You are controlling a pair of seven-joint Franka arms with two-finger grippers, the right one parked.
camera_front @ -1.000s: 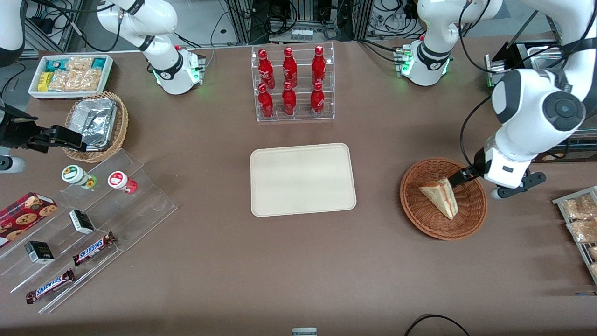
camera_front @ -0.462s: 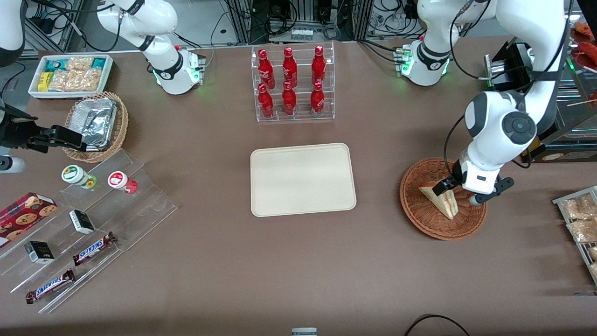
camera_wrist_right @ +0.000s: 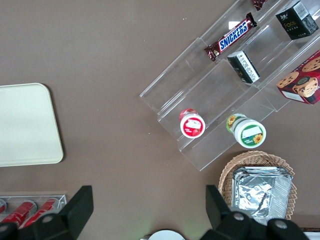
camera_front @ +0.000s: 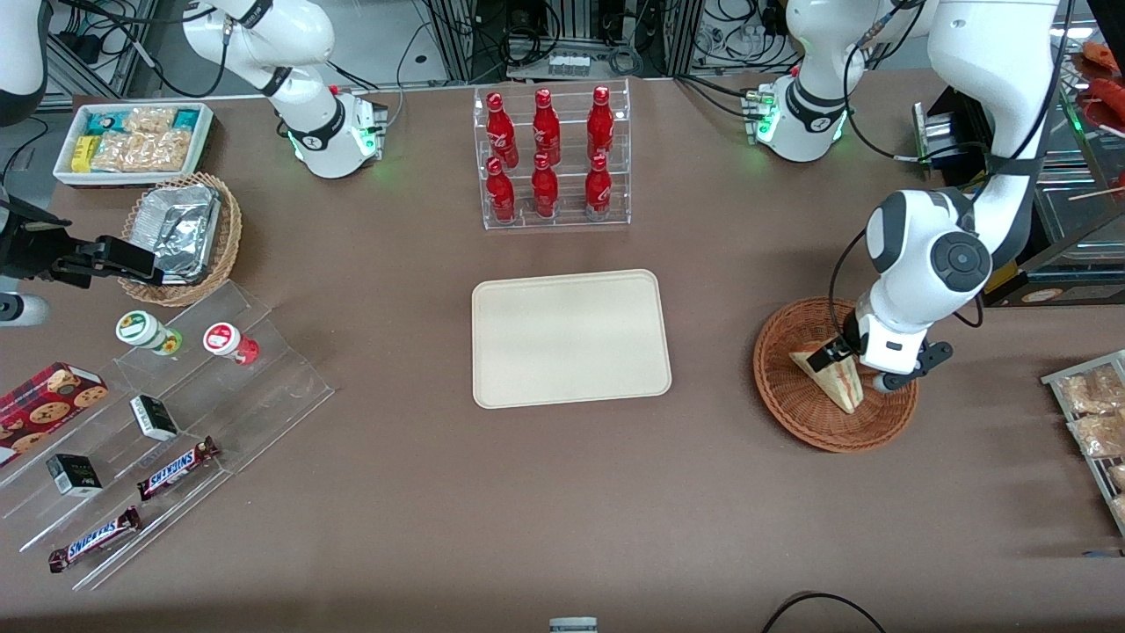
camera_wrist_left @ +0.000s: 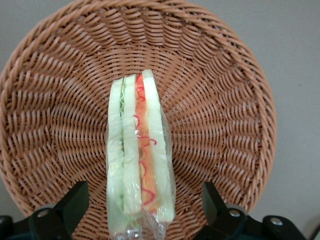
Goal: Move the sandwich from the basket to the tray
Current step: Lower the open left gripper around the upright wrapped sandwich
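Note:
The sandwich [camera_front: 831, 376] [camera_wrist_left: 140, 160], a plastic-wrapped wedge with red-orange and green filling, lies in the reddish-brown wicker basket [camera_front: 791, 404] [camera_wrist_left: 220, 100] toward the working arm's end of the table. My gripper [camera_front: 851, 366] [camera_wrist_left: 142, 200] hangs low over the basket, open, one finger on each side of the sandwich's wide end with a gap to each; neither pad touches the wrap. The cream tray [camera_front: 570, 338] [camera_wrist_right: 25, 125] sits bare mid-table, beside the basket toward the parked arm.
A clear rack of red bottles [camera_front: 551, 158] stands farther from the front camera than the tray. A wire rack with wrapped snacks [camera_front: 1094, 413] lies beside the basket at the table's edge. Acrylic steps with candy bars, cups [camera_front: 230, 341] and a foil-filled tan basket [camera_front: 180, 236] lie toward the parked arm's end.
My gripper has dropped lower over the basket until its fingers straddle the sandwich. The sandwich has not moved.

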